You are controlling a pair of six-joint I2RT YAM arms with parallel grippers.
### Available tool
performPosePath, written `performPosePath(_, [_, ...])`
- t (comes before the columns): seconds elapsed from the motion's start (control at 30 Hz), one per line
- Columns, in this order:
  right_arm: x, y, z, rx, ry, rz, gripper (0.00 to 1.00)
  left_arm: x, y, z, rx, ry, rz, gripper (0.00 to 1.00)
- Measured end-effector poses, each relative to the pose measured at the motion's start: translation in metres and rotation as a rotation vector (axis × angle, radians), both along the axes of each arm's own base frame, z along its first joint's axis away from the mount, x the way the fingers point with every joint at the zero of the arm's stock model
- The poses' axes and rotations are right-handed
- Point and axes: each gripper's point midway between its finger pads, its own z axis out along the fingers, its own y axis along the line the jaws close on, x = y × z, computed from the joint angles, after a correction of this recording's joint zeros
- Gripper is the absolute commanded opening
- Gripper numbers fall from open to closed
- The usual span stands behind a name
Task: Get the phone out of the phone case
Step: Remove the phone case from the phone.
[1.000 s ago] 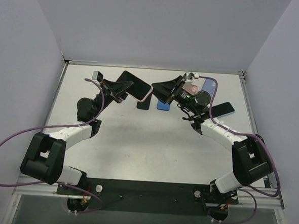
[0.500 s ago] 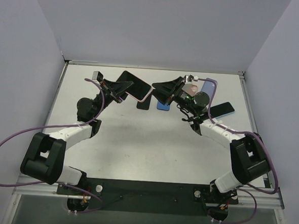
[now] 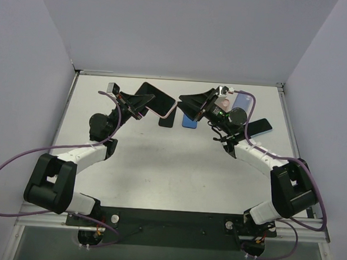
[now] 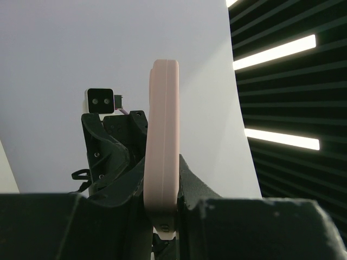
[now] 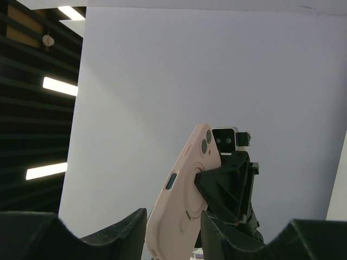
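The left end effector (image 4: 161, 187) grasps the pink phone case (image 4: 162, 130), seen edge-on in its own view. Only the right wrist view shows the case's back. The right end effector (image 5: 173, 230) straddles it, and I cannot tell if it grips.

The right gripper (image 3: 184, 103) is holding still at the pink-cased phone (image 3: 159, 101).

No lettering, brand, number or sign is legible on the pink phone case (image 4: 161, 157) or elsewhere.
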Motion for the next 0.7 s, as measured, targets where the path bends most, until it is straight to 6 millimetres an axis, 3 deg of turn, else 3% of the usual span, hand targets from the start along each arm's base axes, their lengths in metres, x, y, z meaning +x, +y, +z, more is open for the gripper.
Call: performPosePath(0.7, [-0.0081,0.0073,-0.0005,-0.001,0.002,0.033,0.37,0.0035,-0.0015,-0.0026,0.003,0.008,-0.003,0.00])
